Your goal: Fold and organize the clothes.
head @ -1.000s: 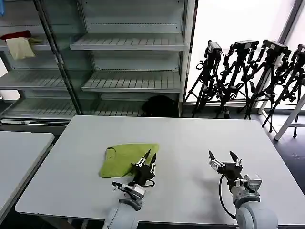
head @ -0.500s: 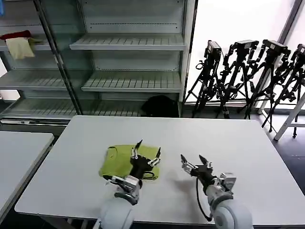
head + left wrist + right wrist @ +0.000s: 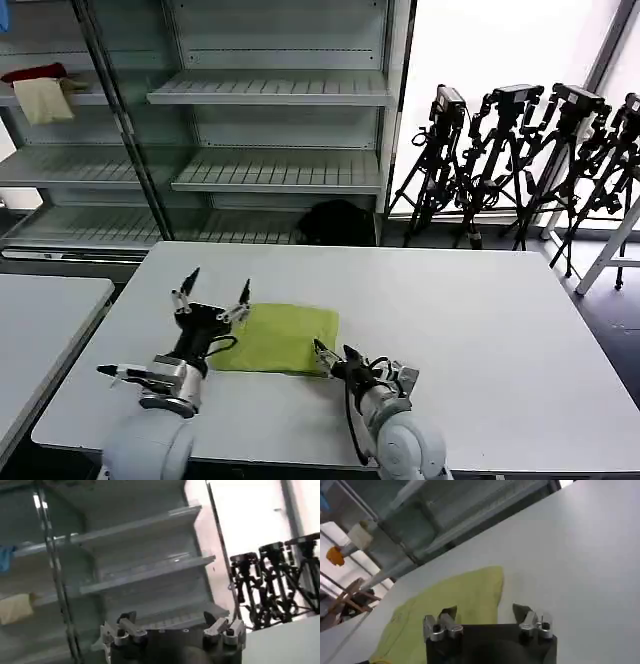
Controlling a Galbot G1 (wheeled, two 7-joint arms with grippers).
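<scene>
Lying folded into a compact rectangle on the white table (image 3: 480, 330), the lime T-shirt (image 3: 280, 338) sits between the two arms, and the main danger from here is undoing that fold. The right end effector (image 3: 333, 354) rests low at the near right corner of the cloth with its fingers spread fairly wide and the cloth's right edge between them; if it closes on just the top layer or drags sideways, the stack would likely peel open or skew. The left end effector (image 3: 212, 290) hovers above the shirt's left edge, also spread wide but empty, tilted up toward the room; a careless descent could bunch that edge. The two sit near enough across the small bundle that a converging move risks contact. Around the work, nothing on the table blocks either arm. Behind stands a grey shelving unit (image 3: 270, 95), with a red cloth (image 3: 32, 73) and a cream cloth (image 3: 42, 100) on its upper left shelf, and a row of black tripods (image 3: 520, 160) by the window, all well apart.
</scene>
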